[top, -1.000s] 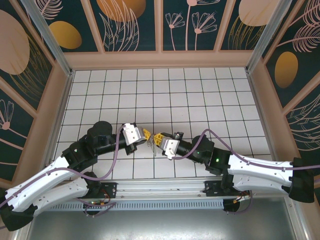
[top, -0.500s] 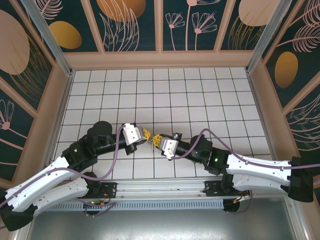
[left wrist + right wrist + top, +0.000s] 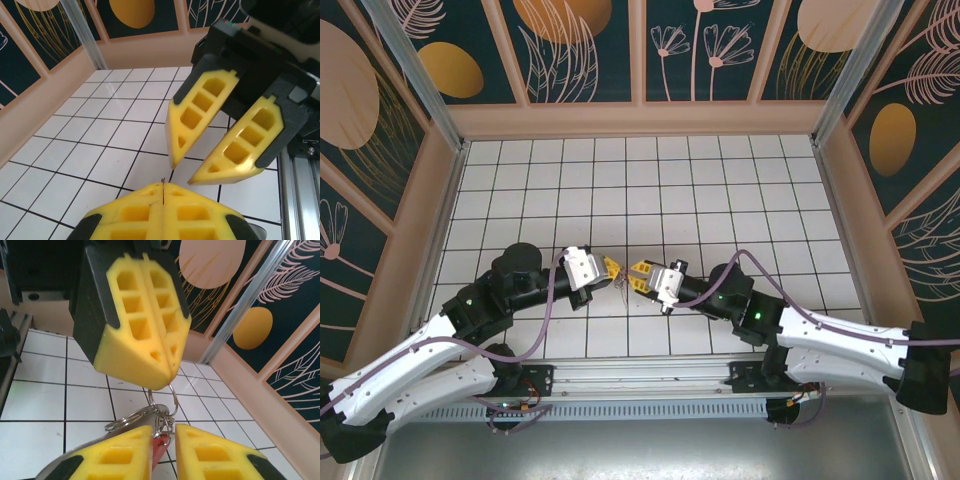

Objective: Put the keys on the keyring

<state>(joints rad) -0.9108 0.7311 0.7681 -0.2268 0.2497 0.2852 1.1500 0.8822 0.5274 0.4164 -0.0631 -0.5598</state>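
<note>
Two hands meet tip to tip well above the white gridded worktop (image 3: 720, 190), roughly mid-depth & mid-width. Left hand (image 3: 611, 267) has its yellow fingers pressed flat together. Its own wrist cam shows a thin sliver of metal poking out of the seam btwn them, and the right wrist cam shows a silver wire loop of the keyring (image 3: 161, 420) hanging from under those closed tips, so it's clamped on the keyring. Right hand (image 3: 639, 271) faces it w/ fingers apart: the left wrist cam shows a clear wedge of gap btwn its two yellow tips, which angle down toward the left hand's. In the right wrist cam the ring cluster dangles into that gap, and the key (image 3: 160, 446), red head only showing, sits low in it against the finger on the pic's left side; blade hidden. Can't tell if the key is threaded on a ring or just lying against one. In the overhead cam rings & key are too small to make out btwn the tips. Both arms reach in from the near corners, purple cables looped along them
</note>
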